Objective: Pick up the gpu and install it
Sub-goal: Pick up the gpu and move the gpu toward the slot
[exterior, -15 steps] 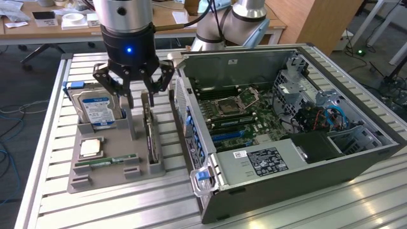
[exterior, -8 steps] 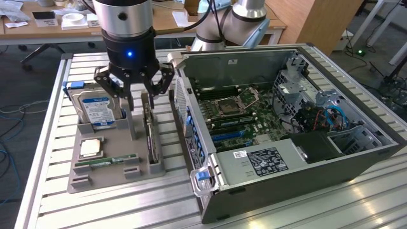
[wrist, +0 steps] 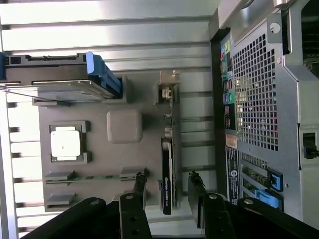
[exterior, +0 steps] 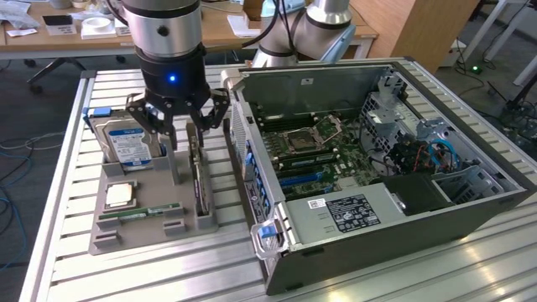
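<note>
Silver-and-black arm (exterior: 166, 28) with a glowing blue light (exterior: 173, 78) and black linkage-fingered tool (exterior: 186, 129).

One tray (exterior: 144, 238), on it: 1 gpu (exterior: 199, 182), 1 hard drive (exterior: 130, 146), 1 CPU (exterior: 120, 195), 1 memory stick (exterior: 138, 213). One PC case (exterior: 394, 233).

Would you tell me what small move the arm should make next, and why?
Probably close the jaws on the gpu. They stand open on either side of its upper edge, the card stands upright on edge in the grey tray, and nothing is held yet.
</note>
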Controlling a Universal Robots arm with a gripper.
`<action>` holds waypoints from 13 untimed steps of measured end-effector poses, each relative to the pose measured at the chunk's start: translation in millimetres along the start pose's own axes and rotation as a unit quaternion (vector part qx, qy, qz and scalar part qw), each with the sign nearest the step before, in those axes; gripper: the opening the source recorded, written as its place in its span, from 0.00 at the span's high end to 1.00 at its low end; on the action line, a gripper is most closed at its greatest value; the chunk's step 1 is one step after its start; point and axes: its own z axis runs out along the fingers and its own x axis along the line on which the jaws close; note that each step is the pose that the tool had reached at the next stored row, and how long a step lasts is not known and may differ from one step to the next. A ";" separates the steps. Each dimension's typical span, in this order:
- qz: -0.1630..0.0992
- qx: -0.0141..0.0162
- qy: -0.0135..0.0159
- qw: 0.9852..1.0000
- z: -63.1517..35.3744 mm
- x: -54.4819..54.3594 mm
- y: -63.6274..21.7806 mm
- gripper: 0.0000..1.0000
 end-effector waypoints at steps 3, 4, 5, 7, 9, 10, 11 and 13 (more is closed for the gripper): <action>0.000 0.000 0.000 1.000 3.4 0.2 -0.2 0.53; 0.000 0.000 0.000 1.000 4.5 0.3 -0.2 0.53; 0.000 0.000 0.000 1.000 5.4 0.4 -0.3 0.53; 0.000 0.000 0.000 1.000 7.0 0.5 -0.4 0.53; 0.000 0.000 0.000 1.000 8.1 0.5 -0.4 0.53; 0.000 0.000 0.000 1.000 8.7 0.6 -0.5 0.53; 0.000 0.000 0.000 1.000 9.2 0.6 -0.5 0.53; 0.000 0.000 0.000 1.000 9.9 0.7 -0.6 0.53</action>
